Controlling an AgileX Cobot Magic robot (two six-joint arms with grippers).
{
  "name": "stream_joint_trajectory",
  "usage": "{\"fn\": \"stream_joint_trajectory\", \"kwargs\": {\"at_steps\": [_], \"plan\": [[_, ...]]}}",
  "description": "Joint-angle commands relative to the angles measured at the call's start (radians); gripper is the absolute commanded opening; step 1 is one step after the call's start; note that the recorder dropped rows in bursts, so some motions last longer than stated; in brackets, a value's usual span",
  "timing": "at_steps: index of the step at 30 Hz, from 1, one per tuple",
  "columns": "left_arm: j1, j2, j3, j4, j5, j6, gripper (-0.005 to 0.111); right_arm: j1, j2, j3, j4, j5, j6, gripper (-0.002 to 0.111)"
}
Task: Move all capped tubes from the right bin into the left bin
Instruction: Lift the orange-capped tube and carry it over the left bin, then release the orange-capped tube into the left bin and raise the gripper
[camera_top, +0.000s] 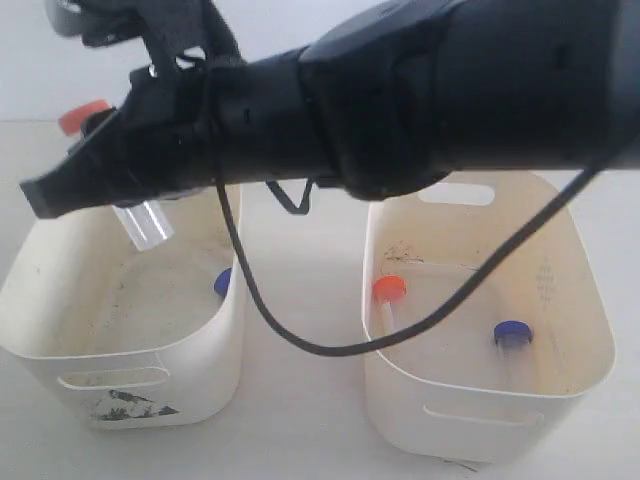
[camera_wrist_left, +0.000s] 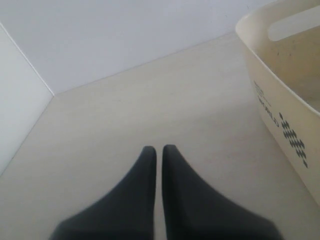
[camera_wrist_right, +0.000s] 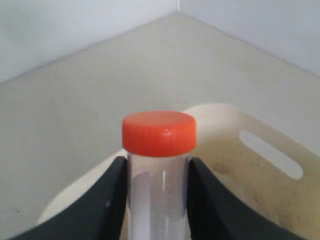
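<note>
My right gripper (camera_top: 100, 165) reaches across and hangs over the left bin (camera_top: 60, 350), the tub with the dark smudge on its front. It is shut on an orange-capped tube (camera_top: 145, 222), held tilted with the cap (camera_top: 83, 116) uppermost. The right wrist view shows this tube (camera_wrist_right: 156, 190) between the fingers (camera_wrist_right: 210, 200) above the bin's rim (camera_wrist_right: 225, 111). One blue-capped tube (camera_top: 222, 282) lies inside the left bin. The right bin (camera_top: 480, 425) holds an orange-capped tube (camera_top: 389, 290) and a blue-capped tube (camera_top: 512, 333). My left gripper (camera_wrist_left: 159, 148) is shut and empty over bare table.
The right arm's black body (camera_top: 430, 90) and its hanging cable (camera_top: 300, 340) cross the upper exterior view between the bins. In the left wrist view a cream tub's printed outer wall (camera_wrist_left: 285, 125) stands beside the left gripper; which bin it is I cannot tell.
</note>
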Motion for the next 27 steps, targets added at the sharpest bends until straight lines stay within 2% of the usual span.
{"fn": "stream_joint_trajectory", "kwargs": {"at_steps": [1, 2, 4, 5, 6, 7, 10, 13, 17, 21, 23, 25, 27], "plan": [[0.0, 0.0, -0.004, -0.001, -0.002, -0.01, 0.004, 0.003, 0.061, -0.011, -0.005, -0.012, -0.035, 0.005], [0.0, 0.0, -0.004, -0.001, -0.002, -0.01, 0.004, 0.003, 0.063, -0.011, -0.005, -0.01, -0.046, 0.011], [0.0, 0.0, -0.004, -0.001, -0.002, -0.01, 0.004, 0.003, 0.057, -0.013, -0.005, -0.014, -0.046, 0.053], [0.0, 0.0, -0.004, -0.001, -0.002, -0.01, 0.004, 0.003, 0.057, -0.013, -0.005, -0.025, -0.039, 0.07], [0.0, 0.0, -0.004, -0.001, -0.002, -0.01, 0.004, 0.003, 0.057, -0.013, -0.005, -0.027, -0.028, 0.072], [0.0, 0.0, -0.004, -0.001, -0.002, -0.01, 0.004, 0.003, 0.057, -0.013, -0.005, -0.027, -0.007, 0.063], [0.0, 0.0, -0.004, -0.001, -0.002, -0.01, 0.004, 0.003, 0.039, -0.013, -0.002, 0.006, 0.037, 0.001], [0.0, 0.0, -0.004, -0.001, -0.002, -0.01, 0.004, 0.003, -0.003, -0.009, -0.002, -0.017, 0.036, -0.001], [0.0, 0.0, -0.004, -0.001, -0.002, -0.01, 0.004, 0.003, -0.11, 0.038, -0.002, -0.157, 0.071, -0.001], [0.0, 0.0, -0.004, -0.001, -0.002, -0.01, 0.004, 0.003, -0.252, 0.173, 0.109, -0.329, 0.071, -0.001], [0.0, 0.0, -0.004, -0.001, -0.002, -0.01, 0.004, 0.003, -0.326, 0.249, 0.23, -0.437, -0.024, -0.001], [0.0, 0.0, -0.004, -0.001, -0.002, -0.01, 0.004, 0.003, -0.407, 0.327, 0.23, -0.548, -0.082, -0.001], [0.0, 0.0, -0.004, -0.001, -0.002, -0.01, 0.004, 0.003, -0.479, 0.399, 0.23, -0.63, -0.049, -0.001]]}}
